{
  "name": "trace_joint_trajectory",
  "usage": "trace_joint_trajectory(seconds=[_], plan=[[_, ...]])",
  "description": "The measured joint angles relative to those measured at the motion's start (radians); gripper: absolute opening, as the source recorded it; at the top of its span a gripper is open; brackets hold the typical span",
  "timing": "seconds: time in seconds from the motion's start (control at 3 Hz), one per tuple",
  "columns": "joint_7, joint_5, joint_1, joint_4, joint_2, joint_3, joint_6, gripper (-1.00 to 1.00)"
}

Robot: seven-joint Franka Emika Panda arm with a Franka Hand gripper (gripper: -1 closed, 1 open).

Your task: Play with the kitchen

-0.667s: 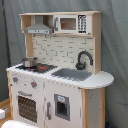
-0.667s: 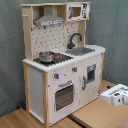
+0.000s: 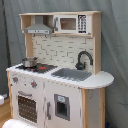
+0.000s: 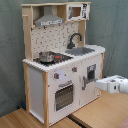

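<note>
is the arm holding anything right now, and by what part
Nothing can be seen held: the arm is apart from the kitchen, at the second exterior view's right edge.

The white arm (image 4: 116, 84) shows mainly in the second exterior view, reaching in horizontally from that picture's right edge.

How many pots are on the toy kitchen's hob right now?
1: a small shiny metal pot on the black red-ringed hob, beside the sink. None other is visible.
</note>
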State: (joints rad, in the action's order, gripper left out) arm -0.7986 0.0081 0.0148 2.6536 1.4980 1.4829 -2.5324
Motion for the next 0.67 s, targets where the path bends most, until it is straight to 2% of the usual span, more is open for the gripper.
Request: trace_joint_trajectory(seconds=[0.67], plan=[[-0.060,-0.044,-0.146,-0.066,-0.002,-0.150,-0.021,1.00]])
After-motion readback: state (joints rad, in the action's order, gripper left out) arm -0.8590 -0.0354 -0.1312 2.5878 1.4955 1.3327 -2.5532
